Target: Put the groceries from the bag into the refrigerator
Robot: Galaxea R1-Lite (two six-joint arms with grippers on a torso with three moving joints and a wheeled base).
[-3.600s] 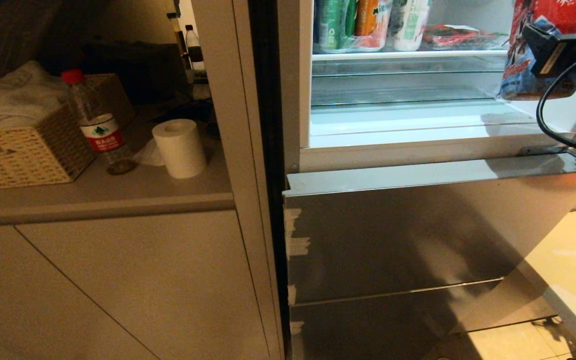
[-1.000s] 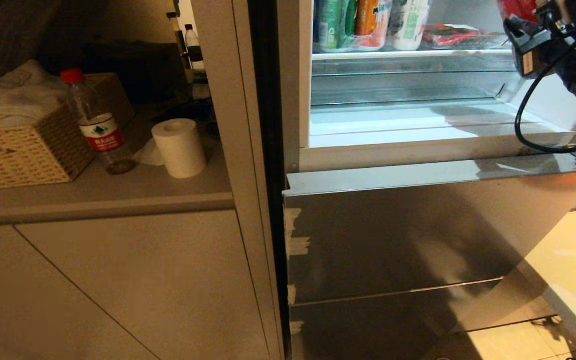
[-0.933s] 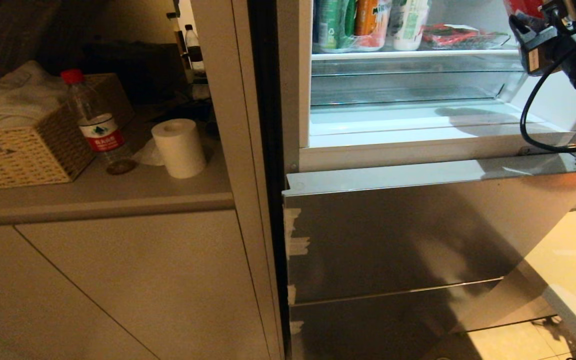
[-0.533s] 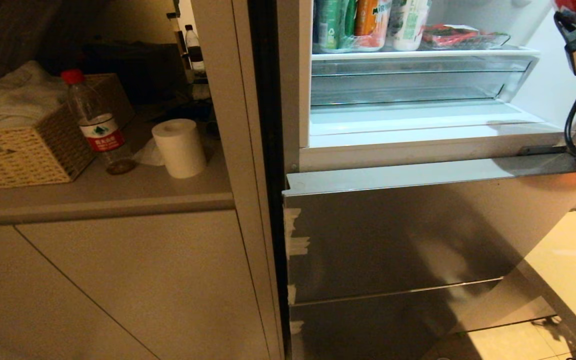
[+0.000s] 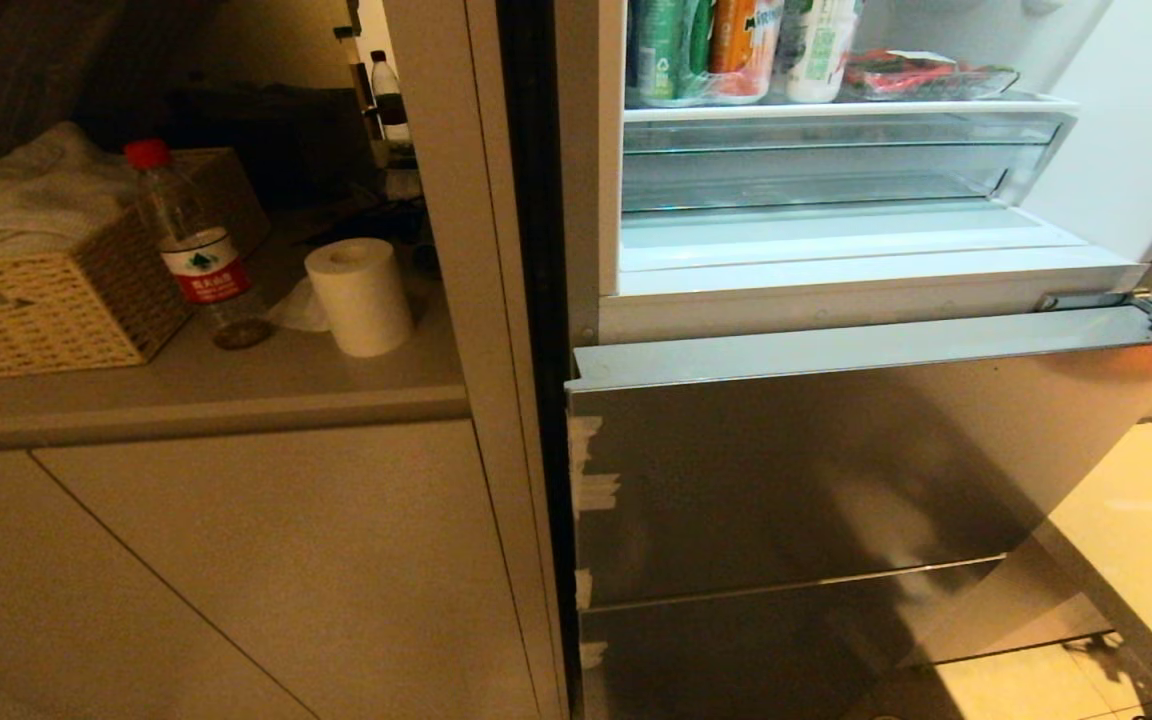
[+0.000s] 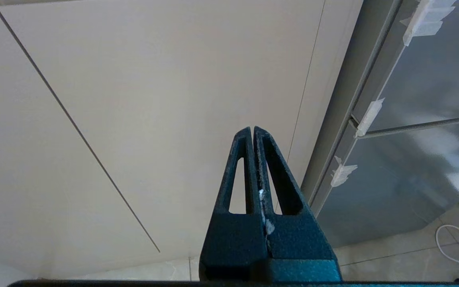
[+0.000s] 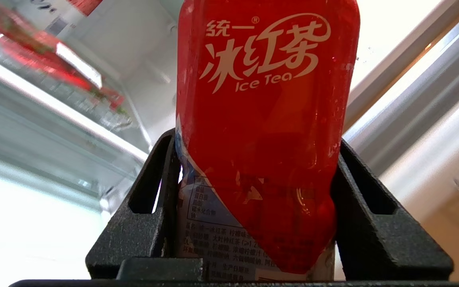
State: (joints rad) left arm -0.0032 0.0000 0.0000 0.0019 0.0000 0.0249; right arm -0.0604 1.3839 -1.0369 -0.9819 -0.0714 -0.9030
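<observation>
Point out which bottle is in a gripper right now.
The red Ice Tea bottle, clamped in the right gripper beside the open refrigerator. The red-capped water bottle stands free on the counter.

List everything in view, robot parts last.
refrigerator: one, grey steel, right, upper door open.
drinks: three, green, orange, white, upper shelf.
red pack: one, same shelf.
water bottle: one, clear, red cap, counter.
paper roll: one, white, counter.
wicker basket: one, tan, counter.
cabinet: one, beige, below counter.
ice tea bottle: one, red, held before fridge interior.
left gripper: shut, empty, facing cabinet.
right gripper: gripping ice tea bottle.
</observation>
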